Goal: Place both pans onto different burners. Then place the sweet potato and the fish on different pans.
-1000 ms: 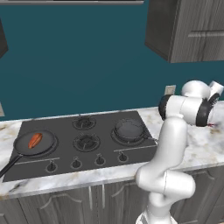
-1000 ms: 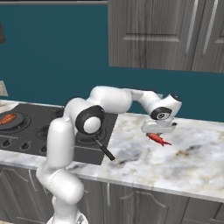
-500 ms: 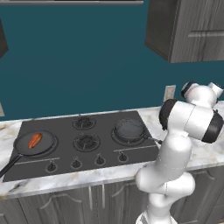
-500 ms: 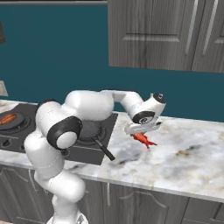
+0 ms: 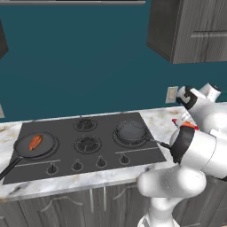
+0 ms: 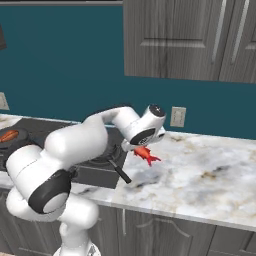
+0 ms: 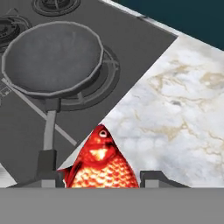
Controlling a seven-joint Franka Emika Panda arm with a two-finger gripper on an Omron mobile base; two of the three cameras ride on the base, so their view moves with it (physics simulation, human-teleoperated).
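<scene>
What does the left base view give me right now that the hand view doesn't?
Left base alone: the dull orange-brown sweet potato lying in the left black frying pan, plus the knob row. Hand view alone: the tool closed on the bright red-orange fish, scales and eye clear. Both: the empty right black frying pan on its burner and the marble counter.
</scene>
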